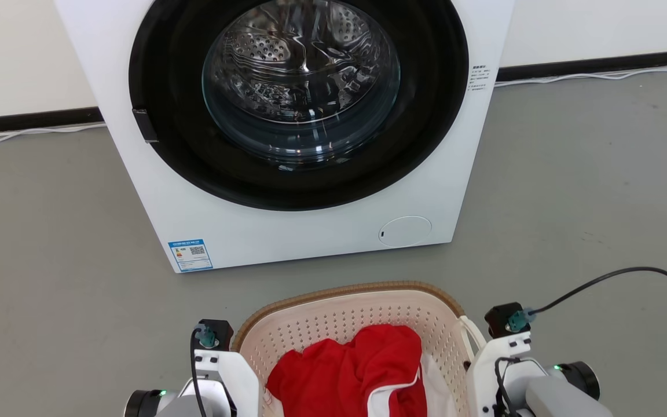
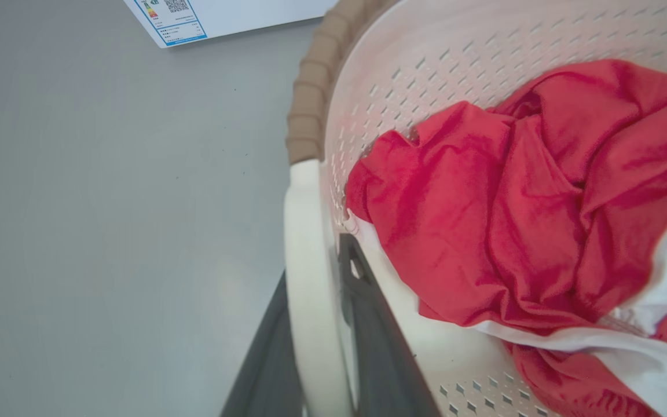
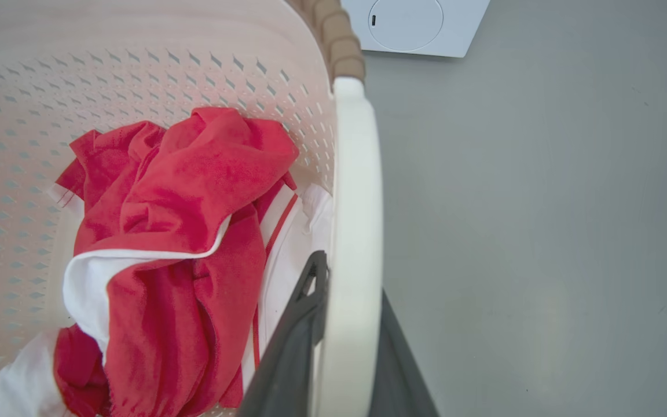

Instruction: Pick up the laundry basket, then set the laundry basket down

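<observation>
- On the floor (image 1: 50, 260) just before the washing machine (image 1: 287, 231), the laundry basket (image 1: 333, 324) sits between the two arms, holding red cloth (image 2: 513, 202).
- The left gripper (image 2: 313, 260) has its fingers clamped across the left handle (image 2: 307, 220), one inside the basket and one outside. The right gripper (image 3: 351, 278) grips the right handle (image 3: 356, 174) the same way.
- Risk: each hold is narrow and on smooth plastic, so a handle could slide between the fingers.
- Risk: if one arm rises ahead of the other, the basket would tilt and the cloth could spill.
- Risk: carried forward, the far rim could strike the machine.
- The wrist views give the grip itself. The head view gives the machine's closeness and both wrists level beside the basket.
- I cannot tell whether the base touches the floor.
</observation>
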{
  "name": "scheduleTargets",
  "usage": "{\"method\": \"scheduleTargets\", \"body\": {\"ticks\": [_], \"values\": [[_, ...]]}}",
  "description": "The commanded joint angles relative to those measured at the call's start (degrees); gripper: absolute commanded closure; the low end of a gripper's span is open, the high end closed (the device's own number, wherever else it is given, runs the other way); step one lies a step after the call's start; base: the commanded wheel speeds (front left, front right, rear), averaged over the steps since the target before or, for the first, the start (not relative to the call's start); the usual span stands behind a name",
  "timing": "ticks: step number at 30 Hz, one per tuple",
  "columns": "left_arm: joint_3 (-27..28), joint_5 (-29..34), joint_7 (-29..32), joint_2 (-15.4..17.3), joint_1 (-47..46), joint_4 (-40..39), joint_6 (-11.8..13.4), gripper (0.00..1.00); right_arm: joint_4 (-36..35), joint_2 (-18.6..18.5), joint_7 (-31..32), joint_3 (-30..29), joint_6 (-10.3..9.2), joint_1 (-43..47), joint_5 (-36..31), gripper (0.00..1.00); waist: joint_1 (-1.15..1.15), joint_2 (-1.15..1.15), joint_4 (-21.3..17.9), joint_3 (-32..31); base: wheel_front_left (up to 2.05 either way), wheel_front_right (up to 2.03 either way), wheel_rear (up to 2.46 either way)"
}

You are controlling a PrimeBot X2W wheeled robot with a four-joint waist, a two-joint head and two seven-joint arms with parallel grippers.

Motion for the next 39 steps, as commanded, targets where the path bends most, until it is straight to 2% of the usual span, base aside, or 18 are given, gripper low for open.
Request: {"method": "scheduleTargets", "body": {"ticks": [1,39], "values": [[0.52,0.25,-1.07,0.89,-2.05,-0.93,-0.62,1.00,-1.64,0.64,0.42,1.43,0.45,0.29,0.22,1.00,0.00,0.00,-0.05,-0.01,0.00,0.00,0.00],[-1.95,-1.43,-0.94,0.88,-2.55,-0.22,-0.58,1.00,-1.06,0.64,-0.16,6.71,0.45,0.32,6.66,1.00,0.00,0.00,-0.98,0.10,0.00,0.00,0.00]]}}
